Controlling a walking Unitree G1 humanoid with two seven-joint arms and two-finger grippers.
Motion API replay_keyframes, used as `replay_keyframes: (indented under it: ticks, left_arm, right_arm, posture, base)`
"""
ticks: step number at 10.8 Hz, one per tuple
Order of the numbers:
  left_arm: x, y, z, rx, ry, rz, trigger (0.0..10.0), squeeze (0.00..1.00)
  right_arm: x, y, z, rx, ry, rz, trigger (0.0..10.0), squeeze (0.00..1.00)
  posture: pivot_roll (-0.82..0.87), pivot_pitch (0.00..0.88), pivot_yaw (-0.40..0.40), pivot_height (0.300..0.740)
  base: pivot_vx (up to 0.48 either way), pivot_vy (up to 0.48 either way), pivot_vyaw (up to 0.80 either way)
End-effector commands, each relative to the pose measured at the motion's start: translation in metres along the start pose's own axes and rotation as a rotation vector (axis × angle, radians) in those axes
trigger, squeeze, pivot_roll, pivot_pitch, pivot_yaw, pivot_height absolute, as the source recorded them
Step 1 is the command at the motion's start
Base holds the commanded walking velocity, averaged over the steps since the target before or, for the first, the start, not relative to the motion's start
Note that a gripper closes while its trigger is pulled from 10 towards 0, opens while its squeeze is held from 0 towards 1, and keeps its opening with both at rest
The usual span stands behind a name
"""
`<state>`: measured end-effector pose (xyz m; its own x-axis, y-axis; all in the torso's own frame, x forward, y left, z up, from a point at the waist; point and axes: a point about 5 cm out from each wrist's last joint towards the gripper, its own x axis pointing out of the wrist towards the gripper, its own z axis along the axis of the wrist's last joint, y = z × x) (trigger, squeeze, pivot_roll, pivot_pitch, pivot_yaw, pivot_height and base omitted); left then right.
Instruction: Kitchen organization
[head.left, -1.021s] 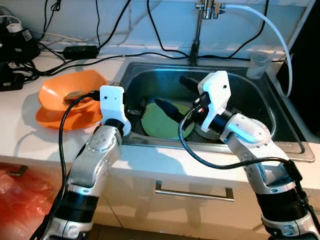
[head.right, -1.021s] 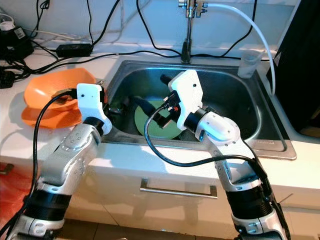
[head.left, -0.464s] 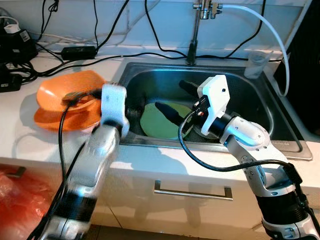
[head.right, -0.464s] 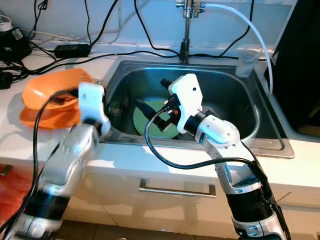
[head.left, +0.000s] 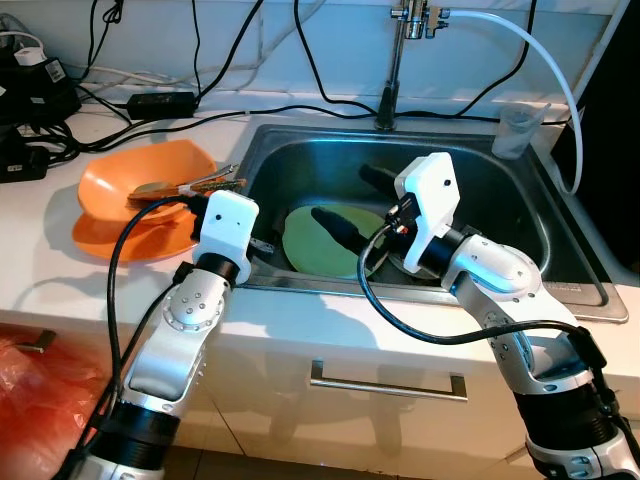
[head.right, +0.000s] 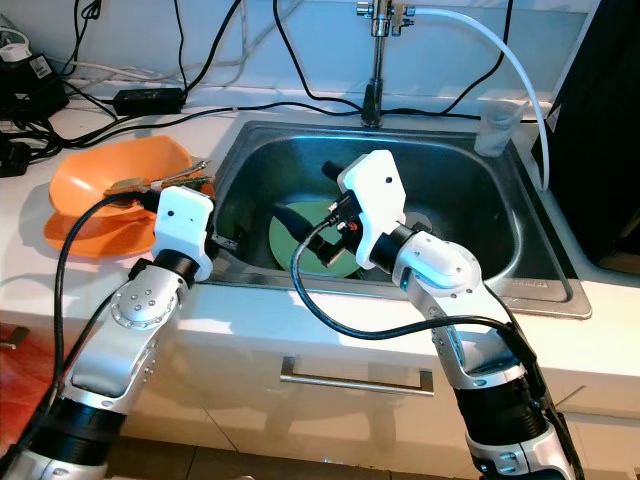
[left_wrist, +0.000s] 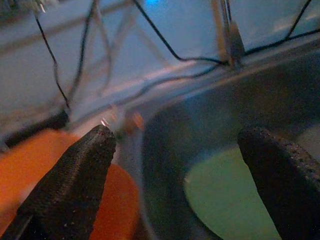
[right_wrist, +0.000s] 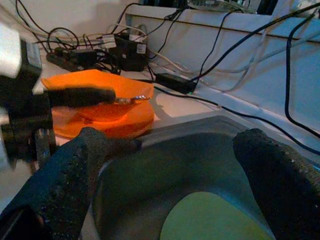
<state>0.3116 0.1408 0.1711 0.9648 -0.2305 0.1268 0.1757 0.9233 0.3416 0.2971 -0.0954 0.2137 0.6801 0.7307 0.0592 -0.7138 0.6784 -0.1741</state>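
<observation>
Left arm turned a little in place since a second ago; its white wrist housing still sits at the sink's left rim, beside the orange bowls. Right arm barely changed. Sink is steel, set in a white counter, faucet at the back. Green plate lies flat on the sink floor. Stacked orange bowls on the counter left of the sink, utensils resting in them. Left gripper fingers spread, empty, near the sink's left edge. Right gripper fingers apart, empty, above the plate.
</observation>
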Motion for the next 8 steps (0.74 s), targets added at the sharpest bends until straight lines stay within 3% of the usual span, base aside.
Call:
replay_keyframes:
  ticks: [1,2,6,7,8]
  left_arm:
    - [0.005,0.003,0.005,0.037,-0.031,-0.006,10.0,0.0]
    - [0.009,0.005,0.0,0.093,-0.036,-0.007,10.0,0.0]
    - [0.014,0.01,-0.014,0.165,-0.021,0.012,10.0,0.0]
    - [0.016,0.012,-0.019,0.224,-0.035,0.017,10.0,0.0]
    - [0.016,0.015,-0.023,0.217,-0.03,0.037,10.0,0.0]
  right_arm:
    - [-0.002,0.001,0.003,0.002,-0.007,0.01,10.0,0.18]
    - [-0.003,0.001,0.003,0.002,-0.005,0.007,10.0,0.18]
    - [-0.005,-0.001,0.003,-0.003,-0.001,-0.008,10.0,0.18]
    - [-0.005,-0.002,0.004,-0.005,-0.002,-0.011,10.0,0.18]
    - [-0.005,-0.002,0.004,-0.008,-0.001,-0.015,10.0,0.18]
  posture:
    - [-0.03,0.0,0.039,0.74]
    - [-0.04,0.0,0.041,0.74]
    - [-0.04,0.0,0.044,0.74]
    - [-0.05,0.0,0.044,0.74]
    - [-0.05,0.0,0.044,0.74]
  base:
    - [0.0,0.0,0.0]
    - [0.0,0.0,0.0]
    - [0.0,0.0,0.0]
    - [0.0,0.0,0.0]
    - [0.0,0.0,0.0]
